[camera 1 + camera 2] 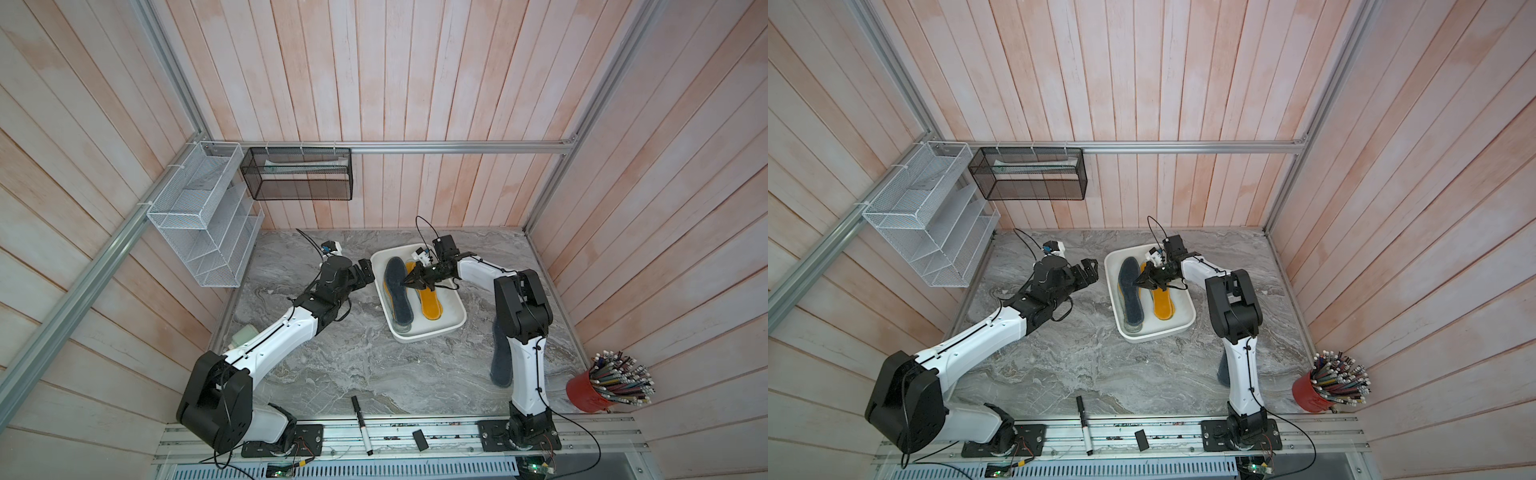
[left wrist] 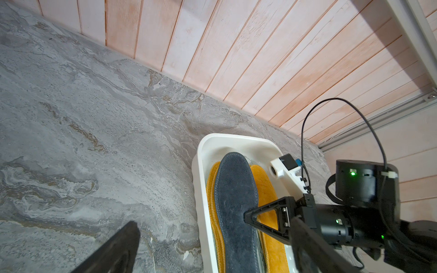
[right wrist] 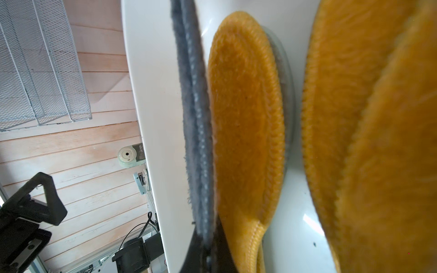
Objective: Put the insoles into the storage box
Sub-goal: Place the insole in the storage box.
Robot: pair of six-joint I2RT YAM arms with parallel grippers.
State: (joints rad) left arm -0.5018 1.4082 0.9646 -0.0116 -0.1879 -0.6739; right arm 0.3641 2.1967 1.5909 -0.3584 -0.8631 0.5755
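Left wrist view: the dark grey insole (image 2: 236, 201) lies atop mustard insoles (image 2: 264, 189) inside the storage box (image 2: 198, 189), its edge pinched in the closed right gripper (image 2: 246, 216). If you withdraw before those jaws part, the felt likely drags out over the rim and disturbs the stack. The left gripper (image 1: 368, 272), spread wide and empty, sits just beside the box and could nudge it; a second grey insole (image 1: 500, 361) lies on the table (image 1: 353, 361) under the right arm (image 1: 528, 370).

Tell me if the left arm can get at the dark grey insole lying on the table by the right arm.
Probably not. That dark grey insole lies across the table, partly under the right arm, with the storage box between it and the open left gripper.
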